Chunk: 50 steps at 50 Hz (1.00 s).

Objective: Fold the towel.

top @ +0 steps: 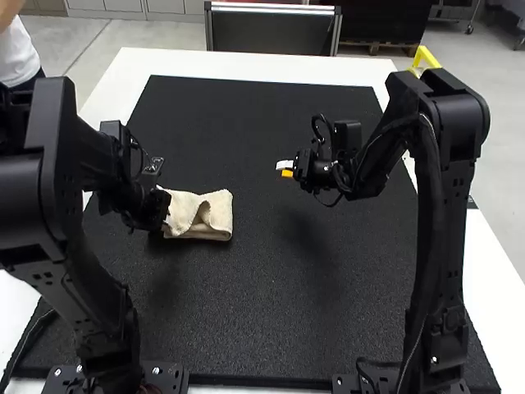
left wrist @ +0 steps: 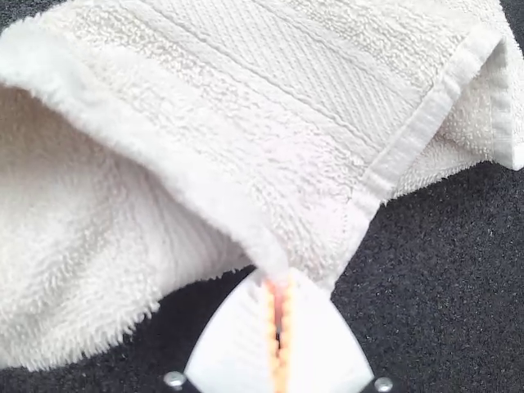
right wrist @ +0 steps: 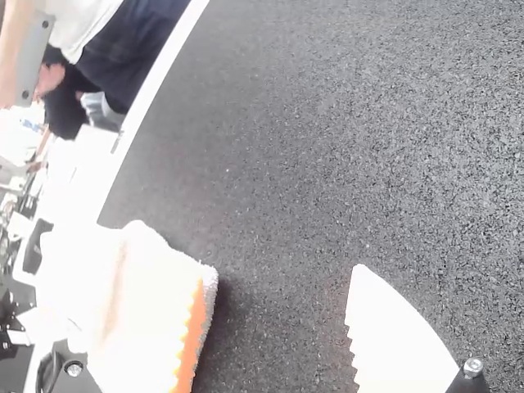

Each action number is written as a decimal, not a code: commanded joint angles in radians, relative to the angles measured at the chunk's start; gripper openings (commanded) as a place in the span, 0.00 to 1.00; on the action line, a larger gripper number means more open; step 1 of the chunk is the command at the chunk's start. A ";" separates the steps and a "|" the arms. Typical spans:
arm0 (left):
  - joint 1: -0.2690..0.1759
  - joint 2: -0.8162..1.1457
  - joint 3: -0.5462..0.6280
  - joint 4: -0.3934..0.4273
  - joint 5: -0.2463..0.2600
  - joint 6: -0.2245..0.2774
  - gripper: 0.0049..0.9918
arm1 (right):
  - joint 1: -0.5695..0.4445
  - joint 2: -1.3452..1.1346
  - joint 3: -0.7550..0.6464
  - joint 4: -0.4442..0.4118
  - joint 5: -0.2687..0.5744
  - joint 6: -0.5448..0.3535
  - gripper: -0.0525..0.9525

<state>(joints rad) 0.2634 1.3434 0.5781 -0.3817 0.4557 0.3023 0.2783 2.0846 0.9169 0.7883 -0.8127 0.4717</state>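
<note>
The cream towel (top: 215, 215) lies folded into a small bundle left of centre on the black mat, with a raised flap on top. At its left end is my left gripper (top: 162, 215). In the left wrist view, my left gripper (left wrist: 280, 315) is shut on a corner of the upper layer of the towel (left wrist: 270, 106), which lifts in a curved fold. My right gripper (top: 285, 169) stands to the right of the towel, apart from it. In the right wrist view, my right gripper (right wrist: 274, 319) is open with nothing between its fingers, and part of the towel (right wrist: 135, 254) shows beyond one finger.
The black mat (top: 271, 304) covers most of the white table (top: 246, 64). A dark framed panel (top: 272, 33) stands at the table's far edge. Something yellow (top: 425, 57) is at the far right, behind the right arm.
</note>
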 commanded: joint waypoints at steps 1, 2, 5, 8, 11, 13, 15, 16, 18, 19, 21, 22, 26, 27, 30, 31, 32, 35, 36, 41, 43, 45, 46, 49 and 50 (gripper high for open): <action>0.000 0.000 0.037 -0.005 0.028 0.006 0.02 | -0.022 -0.041 -0.009 0.011 -0.017 0.002 0.47; 0.000 0.000 0.040 -0.005 0.028 0.006 0.02 | -0.022 -0.041 -0.009 0.011 -0.017 0.002 0.47; 0.004 0.000 0.052 -0.011 0.028 0.004 0.02 | -0.022 -0.043 -0.007 0.011 -0.019 0.002 0.47; 0.008 -0.001 0.066 -0.020 0.035 0.004 0.02 | -0.022 -0.041 -0.007 0.011 -0.017 0.002 0.47; 0.017 -0.003 0.075 -0.029 0.038 0.006 0.02 | -0.022 -0.041 -0.007 0.011 -0.019 0.002 0.47; 0.025 -0.004 0.081 -0.033 0.038 0.008 0.02 | -0.022 -0.041 -0.007 0.011 -0.019 0.002 0.47; 0.033 -0.006 0.085 -0.033 0.038 0.009 0.02 | -0.022 -0.040 -0.007 0.011 -0.019 0.002 0.47; 0.037 -0.007 0.088 -0.033 0.038 0.009 0.02 | -0.022 -0.040 -0.007 0.011 -0.019 0.002 0.47; 0.046 -0.007 0.092 -0.036 0.038 0.014 0.02 | -0.022 -0.040 -0.007 0.011 -0.019 0.002 0.47; 0.053 -0.007 0.094 -0.039 0.038 0.018 0.02 | -0.022 -0.040 -0.007 0.011 -0.019 0.002 0.47; 0.060 -0.007 0.097 -0.040 0.038 0.021 0.02 | -0.022 -0.038 -0.007 0.012 -0.019 0.001 0.47; 0.065 -0.007 0.098 -0.042 0.038 0.023 0.02 | -0.022 -0.038 -0.007 0.012 -0.019 0.001 0.47; 0.083 -0.007 0.104 -0.049 0.038 0.037 0.02 | -0.022 -0.035 -0.007 0.011 -0.019 -0.001 0.47; 0.091 -0.007 0.106 -0.052 0.038 0.040 0.02 | -0.022 -0.035 -0.007 0.011 -0.019 -0.001 0.47; 0.108 -0.007 0.112 -0.059 0.038 0.050 0.02 | -0.022 -0.034 -0.007 0.011 -0.019 -0.001 0.47; 0.115 -0.007 0.115 -0.062 0.038 0.057 0.02 | -0.022 -0.034 -0.007 0.011 -0.019 -0.001 0.47; 0.122 -0.007 0.118 -0.063 0.038 0.061 0.02 | -0.022 -0.034 -0.007 0.012 -0.019 -0.001 0.47; 0.137 -0.007 0.126 -0.068 0.038 0.070 0.02 | -0.022 -0.034 -0.007 0.012 -0.019 -0.001 0.47; 0.142 -0.007 0.129 -0.068 0.038 0.074 0.02 | -0.022 -0.034 -0.007 0.012 -0.019 -0.001 0.47; 0.163 -0.007 0.137 -0.069 0.038 0.081 0.02 | -0.022 -0.034 -0.007 0.012 -0.020 -0.002 0.47; 0.168 -0.007 0.140 -0.071 0.038 0.087 0.02 | -0.022 -0.034 -0.007 0.012 -0.020 -0.002 0.47; 0.172 -0.007 0.141 -0.071 0.038 0.090 0.02 | -0.022 -0.034 -0.007 0.012 -0.020 -0.002 0.47; 0.175 -0.007 0.141 -0.071 0.038 0.090 0.02 | -0.022 -0.032 -0.007 0.014 -0.020 -0.002 0.47; 0.183 -0.007 0.143 -0.069 0.038 0.093 0.02 | -0.022 -0.032 -0.007 0.014 -0.020 -0.002 0.47; 0.185 -0.007 0.143 -0.068 0.038 0.093 0.02 | -0.022 -0.032 -0.007 0.014 -0.020 -0.002 0.47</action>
<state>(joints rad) 0.4332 1.3434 0.6895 -0.4522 0.4759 0.3714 0.2783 2.0846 0.9165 0.7891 -0.8135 0.4713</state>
